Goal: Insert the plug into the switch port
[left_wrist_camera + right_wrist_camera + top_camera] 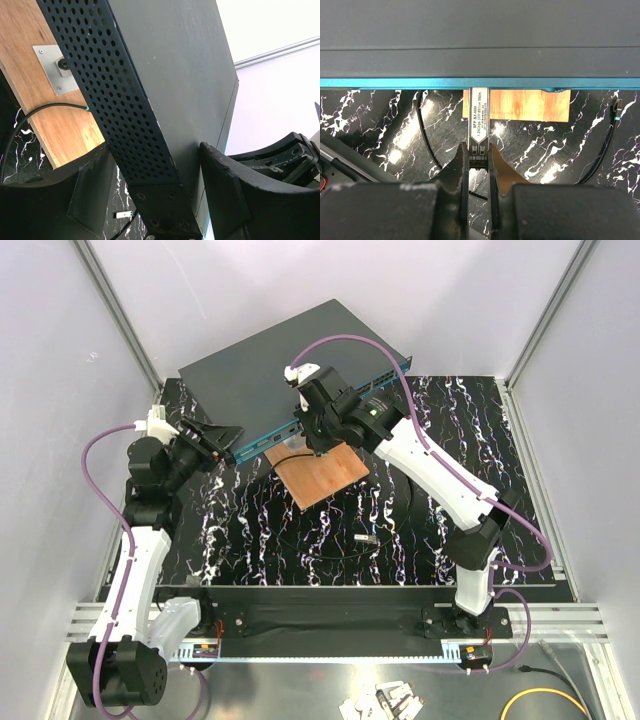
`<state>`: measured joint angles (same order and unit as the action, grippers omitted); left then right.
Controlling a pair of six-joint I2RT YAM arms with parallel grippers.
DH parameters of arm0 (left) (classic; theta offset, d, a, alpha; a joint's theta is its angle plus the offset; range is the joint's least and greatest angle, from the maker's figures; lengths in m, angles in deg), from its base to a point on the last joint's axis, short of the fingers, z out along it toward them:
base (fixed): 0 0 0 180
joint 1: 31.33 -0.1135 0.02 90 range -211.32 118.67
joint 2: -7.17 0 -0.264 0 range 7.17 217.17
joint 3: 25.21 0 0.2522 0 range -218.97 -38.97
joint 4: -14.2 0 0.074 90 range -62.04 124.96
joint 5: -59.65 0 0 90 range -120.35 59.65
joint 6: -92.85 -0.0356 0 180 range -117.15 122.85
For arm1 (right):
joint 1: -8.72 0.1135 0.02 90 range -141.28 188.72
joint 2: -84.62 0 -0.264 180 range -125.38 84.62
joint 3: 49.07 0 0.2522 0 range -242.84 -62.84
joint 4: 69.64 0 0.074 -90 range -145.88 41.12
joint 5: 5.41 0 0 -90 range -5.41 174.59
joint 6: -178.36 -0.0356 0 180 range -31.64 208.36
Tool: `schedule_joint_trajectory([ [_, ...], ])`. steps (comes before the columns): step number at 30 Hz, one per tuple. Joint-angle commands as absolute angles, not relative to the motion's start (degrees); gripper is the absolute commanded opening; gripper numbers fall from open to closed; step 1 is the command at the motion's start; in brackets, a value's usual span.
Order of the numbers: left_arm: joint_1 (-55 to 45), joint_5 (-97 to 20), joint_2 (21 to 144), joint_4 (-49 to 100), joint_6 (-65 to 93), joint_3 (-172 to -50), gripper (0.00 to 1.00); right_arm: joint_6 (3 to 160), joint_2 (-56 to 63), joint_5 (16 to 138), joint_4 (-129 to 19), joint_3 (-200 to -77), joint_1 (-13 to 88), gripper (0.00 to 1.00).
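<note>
The plug [479, 115] is a slim silver module with a white printed label. My right gripper [479, 160] is shut on its rear end. Its front end reaches under the teal strip [395, 83] of the flat dark-grey switch box [480, 30]; the port itself is hidden under that edge. In the top view my right gripper [318, 445] is at the strip's middle [270, 438]. My left gripper [222, 435] clamps the box's left front corner. In the left wrist view its fingers [225, 200] close on the perforated end of the box [125, 100].
A wooden board [320, 475] with a metal plate [52, 67] lies just in front of the box. A thin black cable [425, 130] loops over the marbled table, with one end at the right [617, 104]. A small silver part [365, 538] lies loose mid-table.
</note>
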<state>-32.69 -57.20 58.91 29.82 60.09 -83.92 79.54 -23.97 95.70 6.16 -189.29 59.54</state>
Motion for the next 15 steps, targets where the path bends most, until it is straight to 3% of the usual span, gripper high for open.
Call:
schedule_joint_trajectory([
  [1,-29.8,-60.1,58.5,24.2,56.6,-84.2,0.26,79.0,-23.8,95.3,5.5,-192.0,59.9,0.0],
  [15,-29.7,-60.1,58.4,24.0,56.5,-84.0,0.26,80.2,-24.2,98.0,5.3,-193.4,60.4,0.0],
])
